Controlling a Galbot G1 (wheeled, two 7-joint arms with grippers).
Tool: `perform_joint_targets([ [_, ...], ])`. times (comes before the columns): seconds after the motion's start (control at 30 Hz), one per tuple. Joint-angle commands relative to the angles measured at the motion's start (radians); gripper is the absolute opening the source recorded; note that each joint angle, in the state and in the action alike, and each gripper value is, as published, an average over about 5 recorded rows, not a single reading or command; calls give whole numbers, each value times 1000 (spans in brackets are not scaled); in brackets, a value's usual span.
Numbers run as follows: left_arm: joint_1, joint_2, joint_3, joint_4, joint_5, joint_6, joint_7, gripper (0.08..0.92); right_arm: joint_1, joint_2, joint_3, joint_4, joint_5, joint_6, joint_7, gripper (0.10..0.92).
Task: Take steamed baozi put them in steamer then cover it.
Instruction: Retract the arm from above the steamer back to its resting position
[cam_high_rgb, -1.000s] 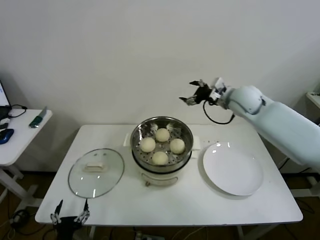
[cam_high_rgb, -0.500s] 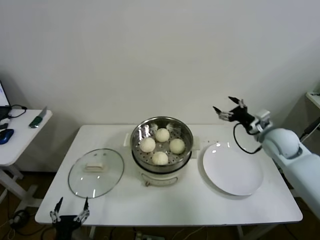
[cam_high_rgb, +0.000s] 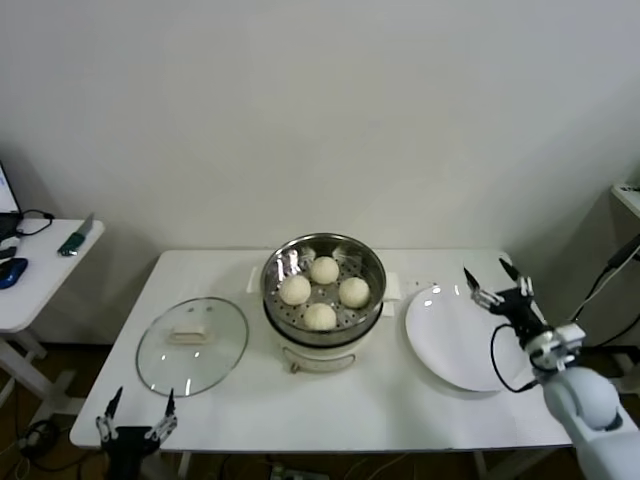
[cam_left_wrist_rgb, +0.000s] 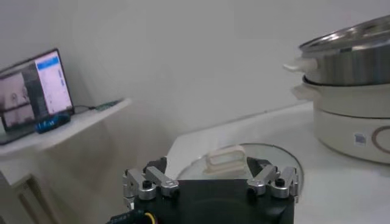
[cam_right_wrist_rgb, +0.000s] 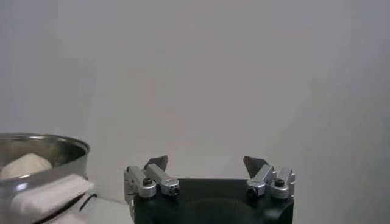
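Observation:
Several cream-white baozi (cam_high_rgb: 320, 316) lie inside the shiny steamer (cam_high_rgb: 276, 266), which sits on its cream pot base (cam_high_rgb: 318, 356) at the table's middle. The steamer is uncovered. The glass cover (cam_high_rgb: 160, 362) lies flat on the table left of it, handle (cam_high_rgb: 190, 333) up. My left gripper (cam_high_rgb: 135, 415) hangs open at the table's front left edge, just short of the cover (cam_left_wrist_rgb: 271, 159). My right gripper (cam_high_rgb: 495, 282) is open and empty above the plate's right rim. In the right wrist view the steamer's rim (cam_right_wrist_rgb: 46, 146) and one baozi (cam_right_wrist_rgb: 24, 164) show off to the side.
A flat white plate (cam_high_rgb: 450, 350) lies right of the steamer. A small side table (cam_high_rgb: 40, 275) with a green-handled tool (cam_high_rgb: 75, 238) stands far left, and a laptop (cam_left_wrist_rgb: 36, 91) shows on it in the left wrist view. A white wall is behind.
My right arm has swung from behind the steamer out to the right and down, now still well above the plate's right side. The left gripper has risen slightly; the cover and baozi have not moved.

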Motion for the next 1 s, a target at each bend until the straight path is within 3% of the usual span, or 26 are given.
perform_joint_targets([
  [0.03, -5, 60, -12, -13, 235, -49, -106, 823, -340, 224, 112, 28, -22, 203, 13, 823],
  [0.3, -26, 170, -18, -25, 558, -34, -303, 823, -408, 288, 67, -12, 6, 262, 30, 823],
  [0.67, -131, 249, 41, 149, 882, -49, -319, 823, -421, 340, 16, -46, -38, 307, 68, 823],
  [1.0, -267, 224, 74, 358, 1089, -4, -314, 823, -421, 359, -14, -40, -62, 315, 80, 823],
])
